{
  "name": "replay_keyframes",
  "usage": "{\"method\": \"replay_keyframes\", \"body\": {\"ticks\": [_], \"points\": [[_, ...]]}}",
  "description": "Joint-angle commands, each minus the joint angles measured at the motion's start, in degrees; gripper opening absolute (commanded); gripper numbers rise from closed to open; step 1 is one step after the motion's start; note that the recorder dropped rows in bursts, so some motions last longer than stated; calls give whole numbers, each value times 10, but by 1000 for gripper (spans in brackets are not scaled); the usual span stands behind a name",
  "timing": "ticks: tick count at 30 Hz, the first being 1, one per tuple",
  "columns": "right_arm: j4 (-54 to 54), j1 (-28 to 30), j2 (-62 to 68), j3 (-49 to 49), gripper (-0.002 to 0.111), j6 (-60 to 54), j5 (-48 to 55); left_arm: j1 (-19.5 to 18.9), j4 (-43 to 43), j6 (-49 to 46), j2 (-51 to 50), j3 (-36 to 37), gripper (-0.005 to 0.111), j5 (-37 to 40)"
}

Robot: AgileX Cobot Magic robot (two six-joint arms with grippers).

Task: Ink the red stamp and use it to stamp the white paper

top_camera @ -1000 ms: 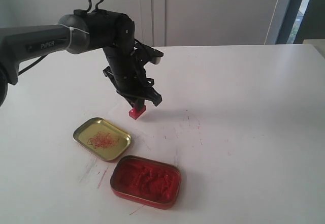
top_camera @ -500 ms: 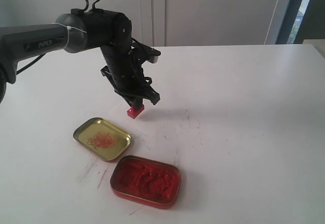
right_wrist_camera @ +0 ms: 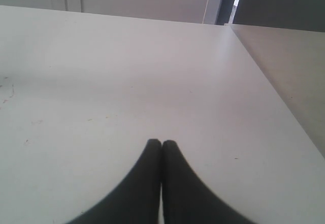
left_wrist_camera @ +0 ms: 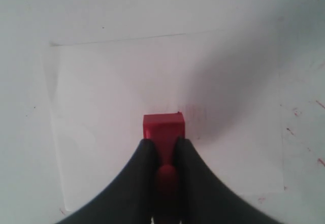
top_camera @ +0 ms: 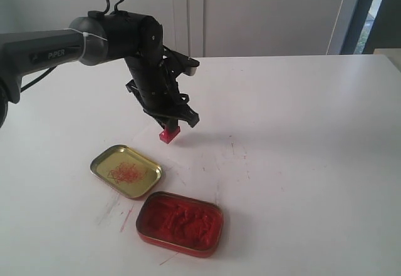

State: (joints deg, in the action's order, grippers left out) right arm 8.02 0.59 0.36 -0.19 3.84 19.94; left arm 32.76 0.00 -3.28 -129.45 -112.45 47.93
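Okay, left gripper (left_wrist_camera: 161, 145) pinches the red stamp (left_wrist_camera: 162, 126) by its knob, block poking past the jaw tips, over the white paper (left_wrist_camera: 101, 112), inside its edges; contact unclear. Right gripper (right_wrist_camera: 161, 144) jaws pressed together. Lid (top_camera: 125, 171) and ink tin (top_camera: 180, 223) sit near the stamp, apart from it; table (top_camera: 301, 132) open toward its right edge.

Black arm (top_camera: 31, 51), rounded joints (top_camera: 94, 33) — white PIPER lettering (top_camera: 56, 54)
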Motion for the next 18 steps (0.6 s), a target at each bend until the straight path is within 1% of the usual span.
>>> {"method": "replay_keyframes", "body": {"ticks": [1,18], "points": [[5,-1,-4,2,0,-1,-3,-1,8,3,-6,-3,0,5],[5,-1,-4,2,0,-1,-3,-1,12,3,-53,-3,0,-5]]}}
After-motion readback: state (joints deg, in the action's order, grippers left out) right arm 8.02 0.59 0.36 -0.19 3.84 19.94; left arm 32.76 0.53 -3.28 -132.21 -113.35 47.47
